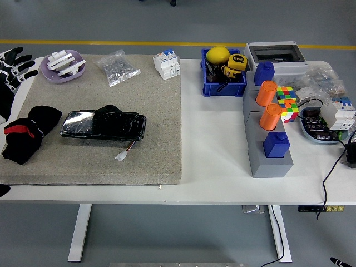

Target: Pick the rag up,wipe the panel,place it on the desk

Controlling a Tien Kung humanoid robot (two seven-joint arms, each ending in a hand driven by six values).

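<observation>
At the far left edge of the head view, the left hand (12, 67) hangs above the table's back-left corner, its black-and-white fingers (21, 57) spread and pointing to the right, released and holding nothing; it touches neither the rag nor the panel. Only a fingertip of the right hand shows, at the bottom right corner. No brand name or label can be read anywhere: the print on the yellow tape measure (235, 61) in the blue bin (223, 88) and on the white circuit breaker (166, 63) is too small to make out. The black rag (28, 133), with a red strip across it, lies crumpled on the left end of the tan mat (105, 111), well below the hand and just beside the left end of the glossy black panel (103, 124), which lies flat with a short wire and white plug at its lower right. Close to the hand's fingertips, a lilac dish (63, 65) of white parts sits at the mat's back corner, and a clear bag of small hardware (118, 68) lies to its right.
</observation>
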